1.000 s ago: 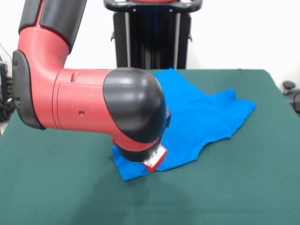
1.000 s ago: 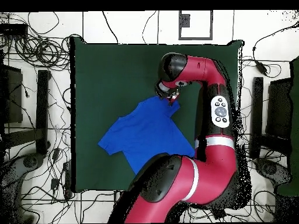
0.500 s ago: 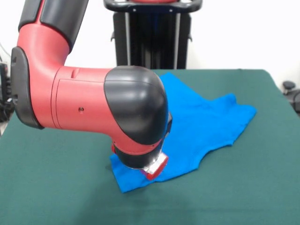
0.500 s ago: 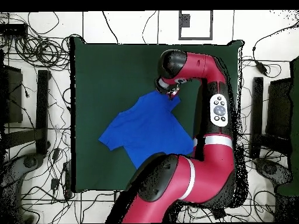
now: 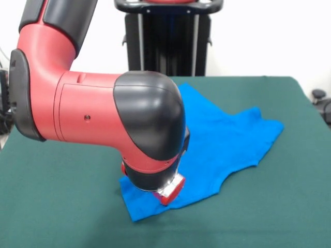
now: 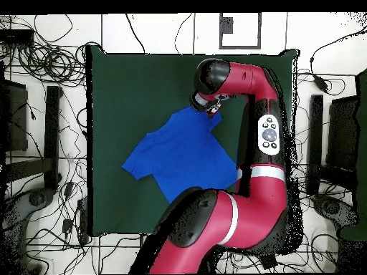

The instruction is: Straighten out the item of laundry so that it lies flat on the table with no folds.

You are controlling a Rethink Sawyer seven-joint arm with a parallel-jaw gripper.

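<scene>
Blue T-shirt (image 5: 222, 139) dragged a little further toward the camera-side edge of the green surface (image 5: 269, 217) within the last second, its near corner stretched out under the pincer (image 5: 168, 192). Cannot tell the pincer's opening, hidden by the wrist. Probably still pulling; wrinkles remain beyond the pincer.

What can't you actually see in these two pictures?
- Gripper, front view: the arm's black wrist hides its fingers, so open or shut is unclear; too small in the overhead view.
- Blue T-shirt, front view: the arm covers its left part.
- T-shirt, overhead view: the arm's lower links cover its nearest edge.
</scene>
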